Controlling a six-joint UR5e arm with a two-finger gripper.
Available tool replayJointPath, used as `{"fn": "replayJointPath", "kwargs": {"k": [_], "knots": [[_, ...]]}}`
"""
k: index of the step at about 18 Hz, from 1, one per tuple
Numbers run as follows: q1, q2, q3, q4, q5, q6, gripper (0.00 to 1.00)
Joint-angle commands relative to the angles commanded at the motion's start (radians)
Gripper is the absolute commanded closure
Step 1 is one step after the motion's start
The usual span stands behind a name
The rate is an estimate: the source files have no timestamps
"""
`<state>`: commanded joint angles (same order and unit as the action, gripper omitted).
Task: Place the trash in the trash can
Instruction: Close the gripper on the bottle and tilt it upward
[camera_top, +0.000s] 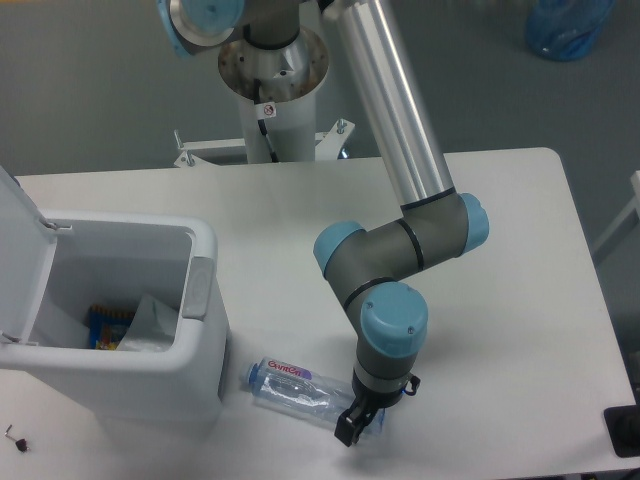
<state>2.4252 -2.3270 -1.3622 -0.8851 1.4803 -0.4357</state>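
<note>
The clear plastic water bottle (295, 388) with a white label lettered in red lies on its side on the white table, just right of the trash can. The gripper (360, 420) points down over the bottle's right end, with its dark fingers (346, 430) on either side of it. I cannot tell whether they are pressing on it. The trash can (200, 300) is a large white bin at the left with its lid (20, 250) swung open and a grey front tab (196, 288). A whitish translucent scrap (150, 322) lies inside it.
A blue and yellow snack packet (105, 325) lies in the bin beside the scrap. The arm's white pedestal (272, 90) stands behind the table's far edge. A blue bag (568, 28) lies on the floor at the top right. The table's front edge is close below the gripper.
</note>
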Motion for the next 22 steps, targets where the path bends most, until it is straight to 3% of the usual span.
{"fn": "replayJointPath", "kwargs": {"k": [3, 7, 14, 22], "knots": [[-0.008, 0.003, 0.0, 0.0, 0.0, 0.0, 0.2], [-0.008, 0.008, -0.006, 0.0, 0.0, 0.0, 0.29], [-0.008, 0.008, -0.008, 0.0, 0.0, 0.0, 0.37], [-0.008, 0.011, -0.006, 0.003, 0.002, 0.011, 0.4]]}}
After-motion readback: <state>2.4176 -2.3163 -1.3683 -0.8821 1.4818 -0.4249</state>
